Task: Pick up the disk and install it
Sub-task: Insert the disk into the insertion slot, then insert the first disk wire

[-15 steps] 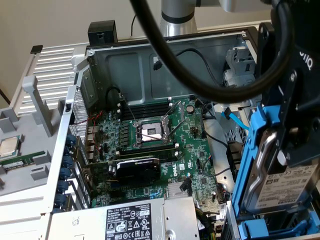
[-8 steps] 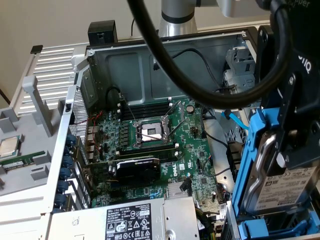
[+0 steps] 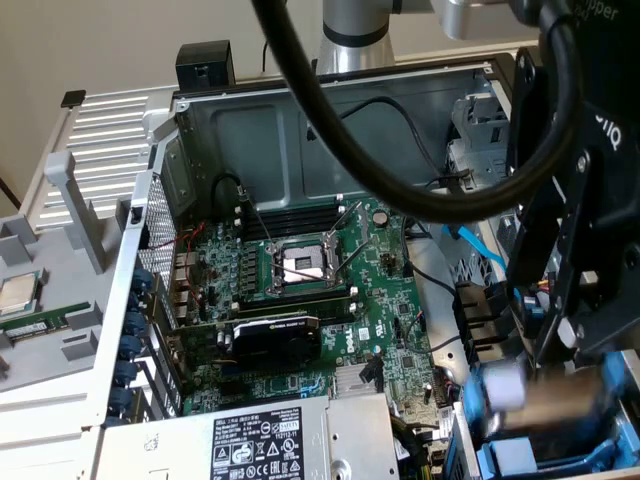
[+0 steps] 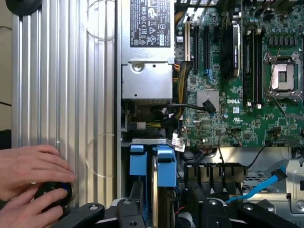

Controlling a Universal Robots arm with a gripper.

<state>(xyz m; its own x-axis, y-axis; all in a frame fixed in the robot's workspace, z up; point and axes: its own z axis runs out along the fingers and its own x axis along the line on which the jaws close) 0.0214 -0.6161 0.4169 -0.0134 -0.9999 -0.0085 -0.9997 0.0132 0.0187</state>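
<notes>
Seemingly dense and rigid, the disk (image 4: pixel 164 171), a rectangular silver-grey metal hard drive framed by a blue plastic carrier, looks shock-sensitive and best held by its long carrier edges. It stands on edge in a corner of the open grey computer case (image 3: pixel 250 130), between the jaws of the black gripper (image 4: pixel 165 202); whether they clamp it I cannot tell

In the open grey metal case (image 3: pixel 250 130), the blue-framed silver-grey metal disk (image 3: pixel 548 398) lies at the exterior view's right of the green motherboard (image 3: pixel 395 340).
</notes>
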